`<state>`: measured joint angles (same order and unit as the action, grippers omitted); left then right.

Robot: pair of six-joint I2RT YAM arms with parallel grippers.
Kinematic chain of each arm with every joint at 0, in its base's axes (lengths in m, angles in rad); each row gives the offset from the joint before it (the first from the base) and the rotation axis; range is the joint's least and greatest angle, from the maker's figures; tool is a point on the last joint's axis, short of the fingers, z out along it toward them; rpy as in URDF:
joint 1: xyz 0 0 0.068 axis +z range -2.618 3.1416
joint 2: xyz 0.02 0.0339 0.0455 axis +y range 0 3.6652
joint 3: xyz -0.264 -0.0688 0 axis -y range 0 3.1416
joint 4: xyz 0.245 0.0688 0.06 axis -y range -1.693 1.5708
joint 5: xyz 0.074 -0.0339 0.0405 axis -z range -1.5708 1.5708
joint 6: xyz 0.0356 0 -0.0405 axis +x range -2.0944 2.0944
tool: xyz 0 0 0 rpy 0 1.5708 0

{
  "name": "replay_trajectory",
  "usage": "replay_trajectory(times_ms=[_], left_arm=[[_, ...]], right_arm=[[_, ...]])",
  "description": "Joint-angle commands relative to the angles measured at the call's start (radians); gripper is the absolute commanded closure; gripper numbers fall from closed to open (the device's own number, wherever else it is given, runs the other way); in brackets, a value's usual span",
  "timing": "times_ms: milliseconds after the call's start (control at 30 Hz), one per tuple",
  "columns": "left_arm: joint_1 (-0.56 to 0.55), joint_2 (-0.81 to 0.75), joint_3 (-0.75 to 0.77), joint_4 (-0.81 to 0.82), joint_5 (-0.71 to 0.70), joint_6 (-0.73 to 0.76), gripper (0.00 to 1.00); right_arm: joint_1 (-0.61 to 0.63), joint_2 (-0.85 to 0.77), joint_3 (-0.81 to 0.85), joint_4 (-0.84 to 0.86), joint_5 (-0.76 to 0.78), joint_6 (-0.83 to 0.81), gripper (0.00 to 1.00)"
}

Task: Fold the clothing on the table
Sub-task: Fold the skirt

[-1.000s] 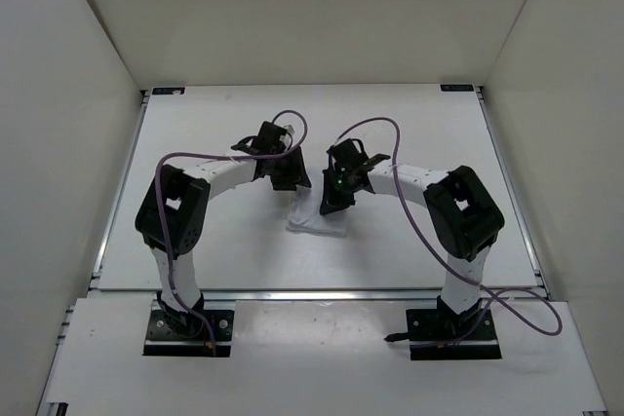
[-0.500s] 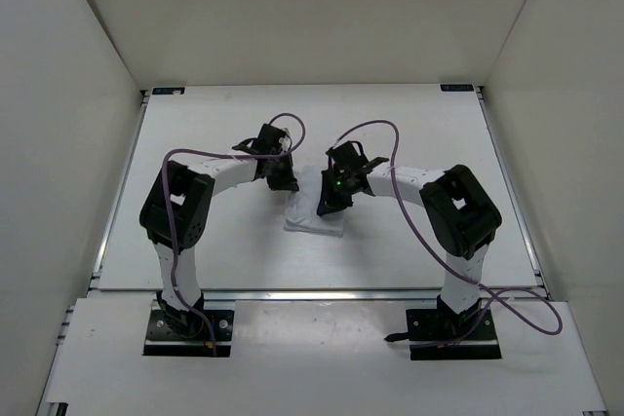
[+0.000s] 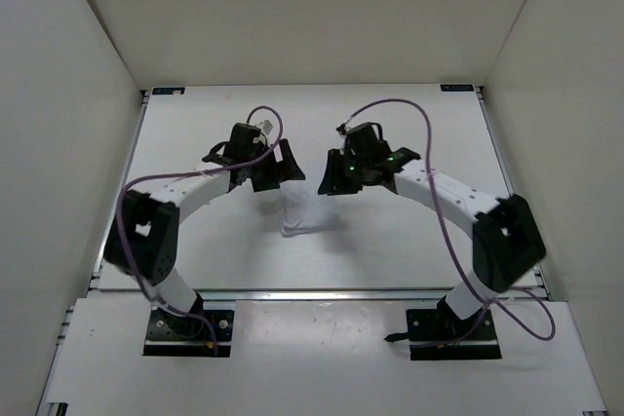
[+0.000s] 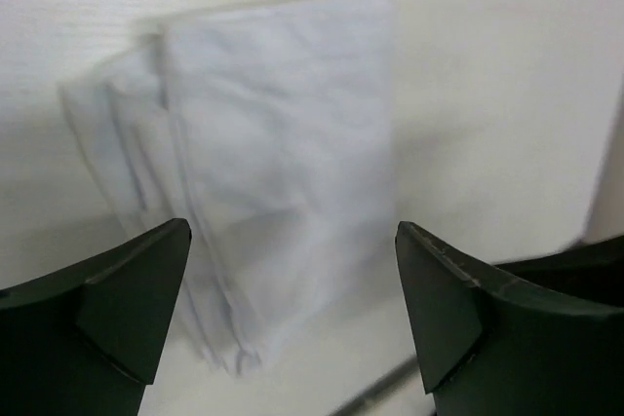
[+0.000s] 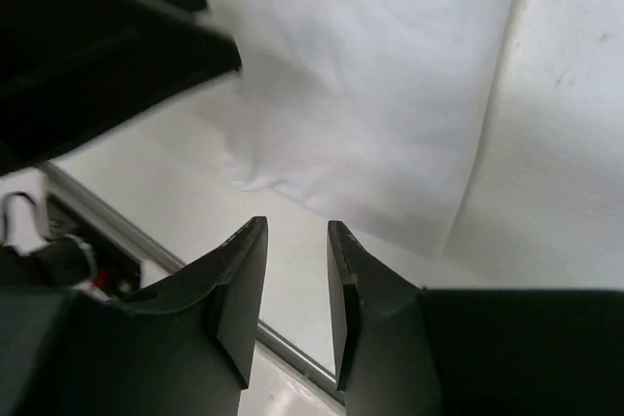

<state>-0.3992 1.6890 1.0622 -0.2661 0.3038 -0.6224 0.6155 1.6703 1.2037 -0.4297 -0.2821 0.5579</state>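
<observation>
Left gripper [image 3: 280,167], black and two-fingered, hangs in the overhead view with its jaws spread wide near the far end of the thin, soft white clothing [image 3: 305,214]. The clothing is a small folded rectangular bundle lying near the middle of the flat matte white tabletop [image 3: 195,133]. The right gripper [image 3: 334,178] hovers just across from the left one, and its opening is unclear from this angle. Plain white enclosure walls [image 3: 68,94] rise on three sides, and a thin metal rail [image 3: 122,192] edges the tabletop. In the left wrist view, the left gripper [image 4: 291,241] stands wide open and empty. Its dark wedge-shaped fingers [image 4: 127,304] frame the clothing [image 4: 283,143], which lies in layered folds with a stitched hem line along its left side. In the right wrist view, the right gripper [image 5: 292,270] has smooth black fingers [image 5: 239,299] parted by a narrow gap, holding nothing. The faintly creased clothing [image 5: 390,75] lies flat on the tabletop [image 5: 575,124] beyond them.
</observation>
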Motion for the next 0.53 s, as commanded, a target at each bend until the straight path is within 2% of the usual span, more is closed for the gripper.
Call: replay_trajectory(times_ms=[0,100,167,267,333,500], left_arm=[[-0.009,-0.228,-0.073,0.062,0.131,-0.022,0.01],[0.014,-0.372,-0.241,0.093,0.214,-0.054,0.01],[0.007,-0.458,-0.293,0.067,0.196,-0.010,0.01],[-0.013,-0.563,-0.307,-0.034,0.100,0.045,0.01],[-0.012,-0.613,-0.318,-0.041,0.104,0.050,0.01],[-0.016,-0.592,-0.277,-0.090,0.132,0.061,0.01]], right_arm=[[-0.039,-0.209,-0.083,0.035,0.026,0.042,0.72],[-0.097,-0.334,-0.200,0.061,0.021,0.071,0.71],[-0.118,-0.406,-0.263,0.075,0.024,0.082,0.72],[-0.138,-0.452,-0.325,0.097,0.012,0.097,0.71],[-0.122,-0.463,-0.328,0.085,0.020,0.102,0.71],[-0.082,-0.426,-0.270,0.054,0.035,0.089,0.71]])
